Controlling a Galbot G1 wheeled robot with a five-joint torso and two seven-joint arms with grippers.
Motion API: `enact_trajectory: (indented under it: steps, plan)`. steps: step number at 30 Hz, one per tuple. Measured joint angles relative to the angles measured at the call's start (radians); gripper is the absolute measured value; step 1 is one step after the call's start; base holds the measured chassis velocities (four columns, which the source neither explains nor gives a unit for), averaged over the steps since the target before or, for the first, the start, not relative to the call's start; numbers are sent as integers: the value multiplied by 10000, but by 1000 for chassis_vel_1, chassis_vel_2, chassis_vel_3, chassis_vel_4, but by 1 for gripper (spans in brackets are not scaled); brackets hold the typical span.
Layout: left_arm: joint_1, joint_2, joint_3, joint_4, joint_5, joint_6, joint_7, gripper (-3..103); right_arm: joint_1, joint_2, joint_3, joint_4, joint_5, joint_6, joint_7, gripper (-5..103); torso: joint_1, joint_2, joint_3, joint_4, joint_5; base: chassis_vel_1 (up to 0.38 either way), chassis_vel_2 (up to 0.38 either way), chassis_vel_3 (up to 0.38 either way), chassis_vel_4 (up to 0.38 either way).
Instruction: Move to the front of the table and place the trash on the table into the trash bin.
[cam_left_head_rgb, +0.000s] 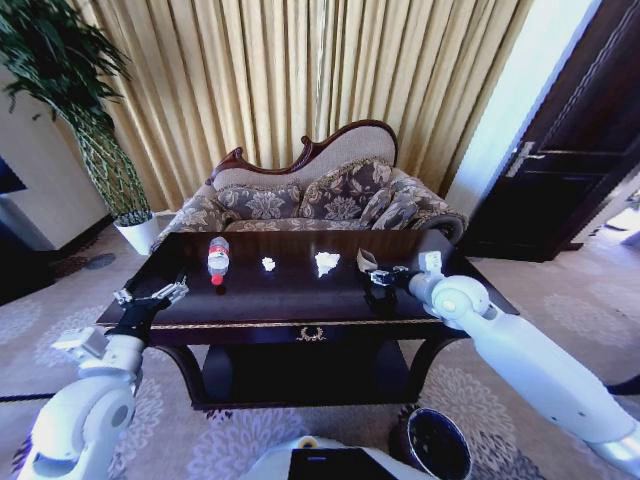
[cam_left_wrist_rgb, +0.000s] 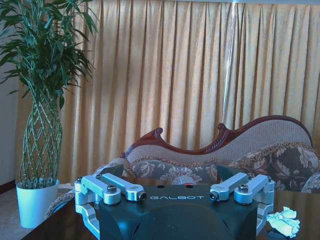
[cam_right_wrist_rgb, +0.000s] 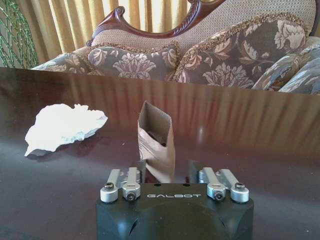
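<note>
On the dark glossy table (cam_left_head_rgb: 250, 310) lies a clear bottle (cam_left_head_rgb: 218, 258) with a red label. To its right lie a small white paper wad (cam_left_head_rgb: 268, 264), a bigger white wad (cam_left_head_rgb: 327, 263) and a brown paper scrap (cam_left_head_rgb: 367, 261). My right gripper (cam_left_head_rgb: 385, 277) hovers low over the table just in front of the scrap. In the right wrist view the scrap (cam_right_wrist_rgb: 157, 145) stands between the open fingers of the right gripper (cam_right_wrist_rgb: 167, 170), with the bigger wad (cam_right_wrist_rgb: 62, 127) off to one side. My left gripper (cam_left_head_rgb: 160, 296) is open at the table's left front corner, short of the bottle.
The dark round trash bin (cam_left_head_rgb: 437, 445) stands on the carpet below my right arm, by the table's front right leg. A patterned sofa (cam_left_head_rgb: 320, 190) sits behind the table. A plant in a white pot (cam_left_head_rgb: 138, 232) is at the back left, a dark door (cam_left_head_rgb: 560, 150) at the right.
</note>
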Motion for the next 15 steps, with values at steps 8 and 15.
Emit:
enact_trajectory:
  steps: [8,15]
  plan:
    - [16,-40,-4,0,1,-6,0,100,-15,-29,37,48,0,33,-7,19,0,0,0,0,0,0,0,0,0]
    - [8,-39,-12,12,3,-28,-3,100,-113,-58,166,85,1,64,-24,1,0,0,1,0,0,0,0,0,0]
